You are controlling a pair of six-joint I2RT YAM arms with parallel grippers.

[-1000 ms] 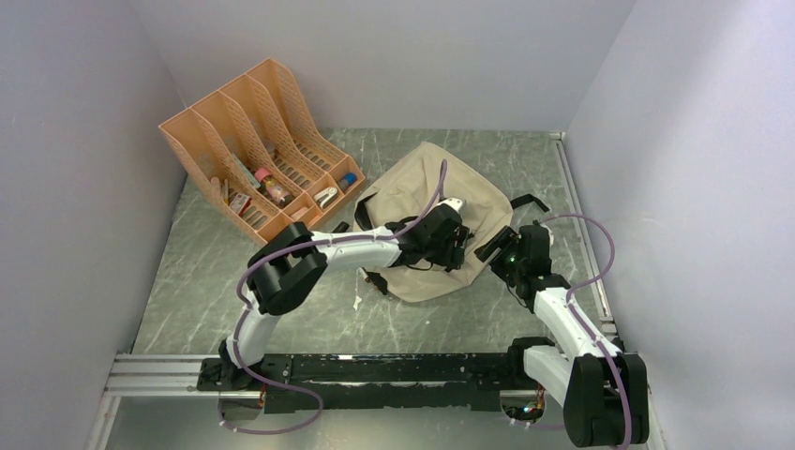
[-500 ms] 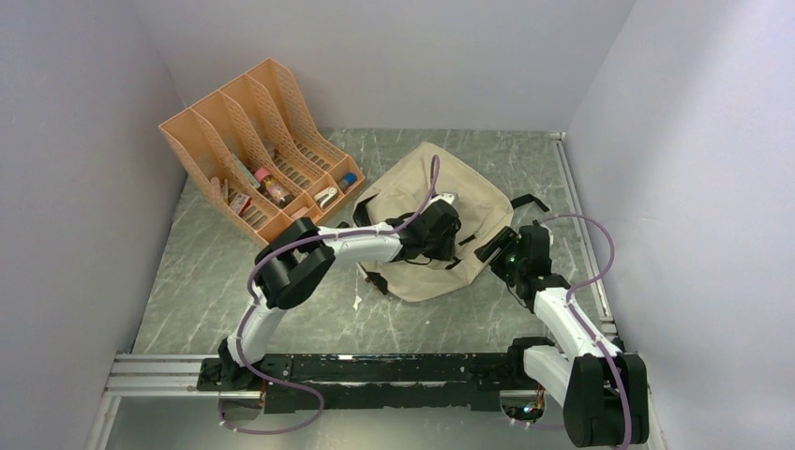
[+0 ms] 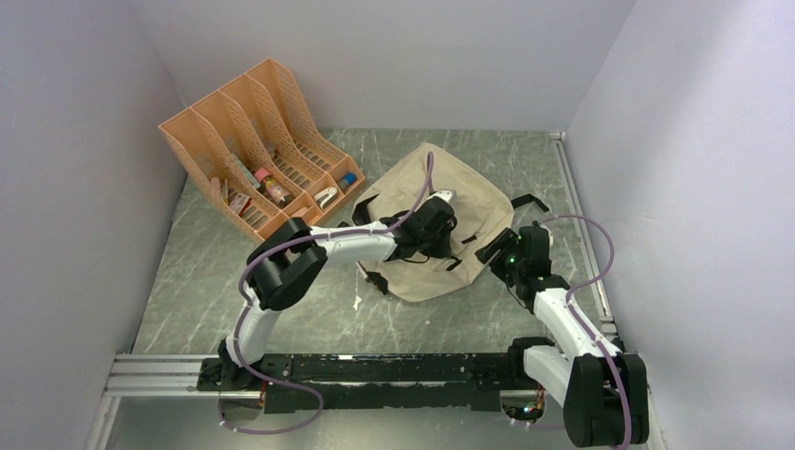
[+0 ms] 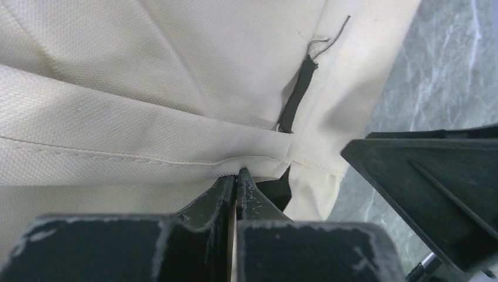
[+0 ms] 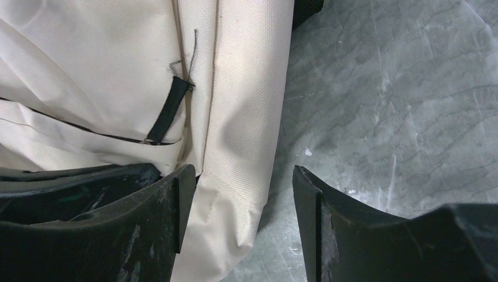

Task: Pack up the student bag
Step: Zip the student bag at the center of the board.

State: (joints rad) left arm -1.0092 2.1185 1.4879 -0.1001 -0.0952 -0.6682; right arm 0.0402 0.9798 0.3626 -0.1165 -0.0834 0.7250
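Note:
The student bag lies flat at the middle of the table, cream fabric with black zipper lines. My left gripper rests on its near part. In the left wrist view this gripper is shut, its tips pinching the folded cream seam of the bag beside a short black tab. My right gripper is at the bag's right edge. It stands open, with the bag's side edge between its fingers.
An orange file organizer with bottles and small items stands at the back left. Black straps trail from the bag's right side, and another strap lies at its near left. Grey walls close in on both sides.
My left gripper has closed on the bag's seam and shifted slightly towards the back. The right gripper's jaws have narrowed a little.

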